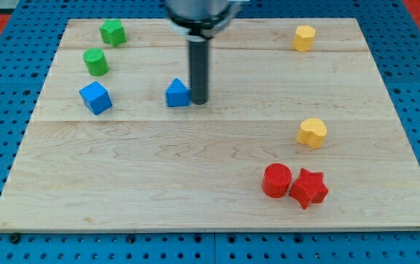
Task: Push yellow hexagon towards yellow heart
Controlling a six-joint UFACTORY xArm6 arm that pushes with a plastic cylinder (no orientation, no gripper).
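The arm has no pincer, only a dark rod, and its tip (199, 101) stands just beside the blue triangle block (177, 94), on that block's right in the view. The yellow hexagon (304, 37) lies near the top right of the wooden board (158, 176), far from the tip. The yellow heart (312, 133) lies below it, well apart, above the red cylinder (276, 180) and red star (309, 188).

Wooden board (195, 176) carries eight blocks. At 10 o'clock: green star (112, 32), green cylinder (95, 61), blue cube (95, 97), blue triangle (177, 94). Yellow hexagon (304, 37) at 1. Yellow heart (311, 133) at 3. Red cylinder (276, 180) touching red star (309, 188) at 5.
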